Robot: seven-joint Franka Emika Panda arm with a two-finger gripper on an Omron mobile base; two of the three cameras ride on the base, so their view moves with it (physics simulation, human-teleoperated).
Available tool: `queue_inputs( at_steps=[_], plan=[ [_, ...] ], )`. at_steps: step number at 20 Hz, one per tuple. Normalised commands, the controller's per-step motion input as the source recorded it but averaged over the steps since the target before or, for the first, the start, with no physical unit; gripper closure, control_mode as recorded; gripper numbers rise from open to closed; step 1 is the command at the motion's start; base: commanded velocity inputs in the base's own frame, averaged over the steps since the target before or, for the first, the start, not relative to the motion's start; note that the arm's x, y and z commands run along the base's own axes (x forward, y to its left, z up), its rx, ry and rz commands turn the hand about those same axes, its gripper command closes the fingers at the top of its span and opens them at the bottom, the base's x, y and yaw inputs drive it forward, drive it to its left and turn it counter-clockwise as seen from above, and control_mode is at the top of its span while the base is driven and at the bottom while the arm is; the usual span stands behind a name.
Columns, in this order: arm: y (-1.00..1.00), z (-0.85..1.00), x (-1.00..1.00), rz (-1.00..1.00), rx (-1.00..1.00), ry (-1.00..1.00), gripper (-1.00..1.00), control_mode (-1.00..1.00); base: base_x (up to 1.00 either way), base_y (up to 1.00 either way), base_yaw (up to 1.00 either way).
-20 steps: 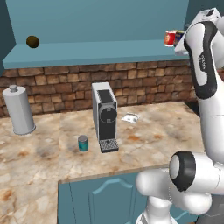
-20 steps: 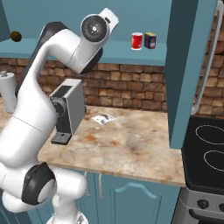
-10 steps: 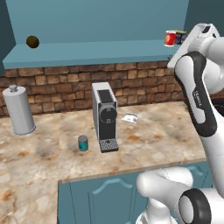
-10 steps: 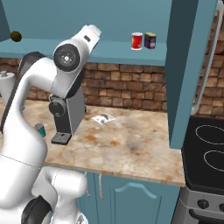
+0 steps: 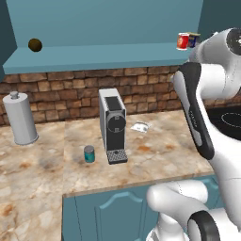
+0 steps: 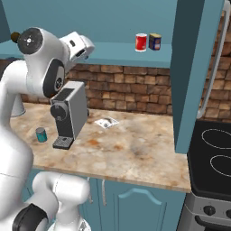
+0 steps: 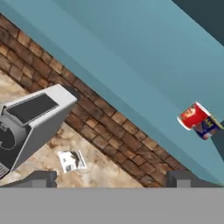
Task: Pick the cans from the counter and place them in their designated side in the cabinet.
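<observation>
The red can (image 5: 182, 41) (image 6: 141, 42) (image 7: 193, 115) stands upright on the shelf board of the open teal cabinet (image 5: 94, 59) (image 6: 113, 49), close beside a dark blue can (image 6: 155, 41). On the marbled counter (image 5: 155, 155) (image 6: 135, 149) the teal can (image 5: 89, 154) (image 6: 41, 134) stands just left of a coffee machine. My gripper (image 6: 85, 47) (image 7: 113, 179) hangs in front of the shelf, above the machine and well left of the red can. It is open, its fingertips (image 7: 41, 178) wide apart with nothing between them.
A grey coffee machine (image 5: 113, 124) (image 6: 68, 113) stands mid-counter, with a small printed card (image 5: 140, 126) (image 6: 107, 122) to the right of it. A silver canister (image 5: 20, 118) stands at the left and a brown ball (image 5: 35, 44) lies on the shelf's left end. A stove (image 6: 212, 158) sits right of the cabinet's side wall (image 6: 194, 67).
The arm has swung away from the shelf's right end, carrying the open hand left and back from the red can. The cans have not moved.
</observation>
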Motion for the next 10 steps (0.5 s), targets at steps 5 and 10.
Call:
queue_inputs(
  at_steps=[5,10],
  plan=[
    [0.04,-0.32,-0.67,-0.11,0.05,0.30,-1.00,-1.00,0.00,0.00,0.00],
    [0.02,-0.37,-0.46,-0.06,0.05,0.04,-1.00,-1.00,0.00,0.00,0.00]
  ],
)
